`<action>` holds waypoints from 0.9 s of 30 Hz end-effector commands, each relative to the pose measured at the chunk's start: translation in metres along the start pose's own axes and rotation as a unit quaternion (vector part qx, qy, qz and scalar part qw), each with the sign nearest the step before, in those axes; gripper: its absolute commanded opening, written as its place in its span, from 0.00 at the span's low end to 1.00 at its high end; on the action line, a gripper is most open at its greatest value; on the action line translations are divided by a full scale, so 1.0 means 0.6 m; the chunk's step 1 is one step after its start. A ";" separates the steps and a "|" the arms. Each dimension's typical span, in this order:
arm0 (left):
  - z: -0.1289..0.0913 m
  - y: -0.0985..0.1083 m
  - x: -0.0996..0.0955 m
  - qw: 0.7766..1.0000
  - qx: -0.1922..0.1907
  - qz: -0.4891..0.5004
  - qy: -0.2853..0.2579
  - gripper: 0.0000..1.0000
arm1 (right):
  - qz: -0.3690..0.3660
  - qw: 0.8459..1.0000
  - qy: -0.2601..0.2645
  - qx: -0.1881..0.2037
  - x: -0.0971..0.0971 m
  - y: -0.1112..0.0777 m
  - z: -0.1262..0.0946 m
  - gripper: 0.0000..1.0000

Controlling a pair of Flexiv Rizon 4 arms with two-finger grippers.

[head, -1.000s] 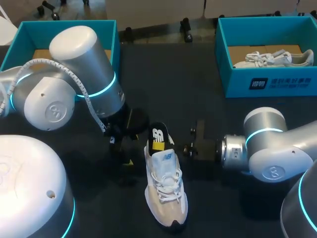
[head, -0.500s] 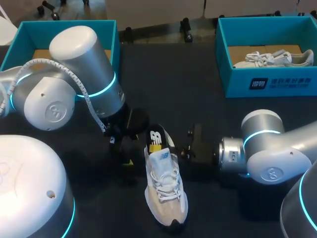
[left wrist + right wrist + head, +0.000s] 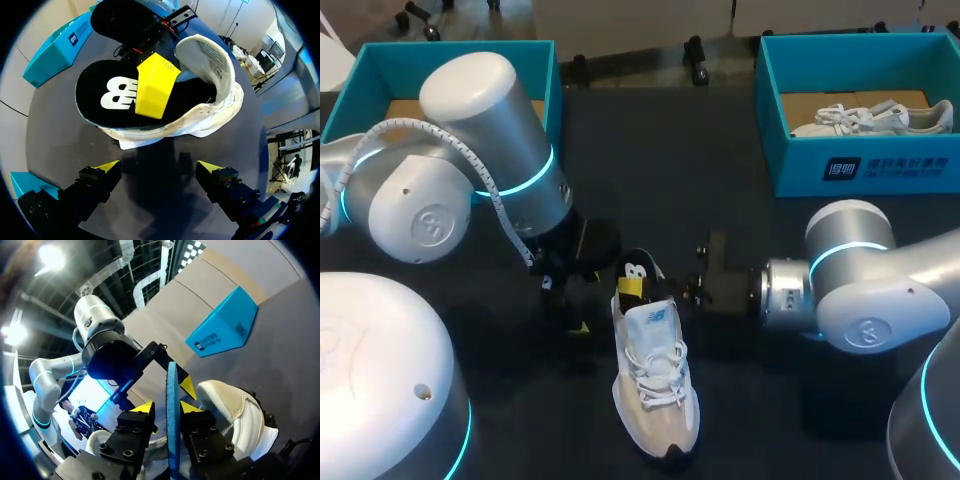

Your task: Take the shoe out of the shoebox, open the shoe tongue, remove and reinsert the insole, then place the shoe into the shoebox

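1. nearest the robot, a white sneaker [image 3: 655, 390] lay on the dark table [image 3: 720, 200], laces up, with its toe toward the robot and its heel away.
2. at the heel end, a black insole [image 3: 636, 275] with a white logo stood partly out of the shoe's opening. its printed face was turned toward the left arm [image 3: 470, 170]. in the left wrist view the tongue [image 3: 205, 55] was lifted, with its inner label showing.
3. level with the heel, the right arm [image 3: 860, 290] lay across the table's right side. the right gripper [image 3: 167, 407] was partly open around the raised end of the insole, whose thin edge ran between the two yellow tips with one pad on each side.
4. on the sneaker's other side, the left gripper [image 3: 159, 166] hung low over the table just beside the heel. its fingers were wide apart and held nothing, and the insole was ahead of them.
5. farther back at the left, a teal shoebox [image 3: 380, 60] sat partly hidden behind the left arm.
6. at the far right, a second teal shoebox [image 3: 860, 160] held another white sneaker [image 3: 870, 118].
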State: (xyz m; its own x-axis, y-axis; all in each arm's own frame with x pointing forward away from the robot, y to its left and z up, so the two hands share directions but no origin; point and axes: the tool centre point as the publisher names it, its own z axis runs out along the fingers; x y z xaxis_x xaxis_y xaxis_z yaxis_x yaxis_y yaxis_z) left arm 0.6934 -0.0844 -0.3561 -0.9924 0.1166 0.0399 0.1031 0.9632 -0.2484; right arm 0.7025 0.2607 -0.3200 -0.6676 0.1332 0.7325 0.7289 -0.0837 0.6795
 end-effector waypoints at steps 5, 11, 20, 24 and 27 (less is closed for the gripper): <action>-0.001 -0.001 0.001 1.000 -0.002 0.000 -0.001 1.00 | -0.008 1.000 -0.007 -0.017 0.002 0.004 -0.012 0.32; -0.001 -0.001 0.001 1.000 -0.002 0.000 -0.001 1.00 | -0.009 1.000 -0.004 -0.025 -0.006 0.008 -0.019 0.00; -0.001 -0.001 0.001 1.000 -0.002 0.000 -0.001 1.00 | 0.023 1.000 0.002 -0.022 -0.027 -0.004 -0.022 0.00; -0.001 -0.001 0.001 1.000 -0.002 0.000 -0.001 1.00 | 0.051 0.999 0.005 -0.016 -0.035 -0.022 -0.019 0.00; -0.001 -0.001 0.001 1.000 -0.002 0.000 -0.001 1.00 | 0.074 0.997 0.007 -0.008 -0.040 -0.035 -0.012 0.00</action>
State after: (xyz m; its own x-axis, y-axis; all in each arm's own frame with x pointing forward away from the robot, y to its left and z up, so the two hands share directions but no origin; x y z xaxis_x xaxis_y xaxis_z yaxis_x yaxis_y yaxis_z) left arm 0.6934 -0.0844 -0.3561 -0.9924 0.1165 0.0399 0.1031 0.9632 -0.2484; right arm 0.7006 0.2480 -0.3409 -0.5644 0.1365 0.8141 0.8053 -0.1257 0.5794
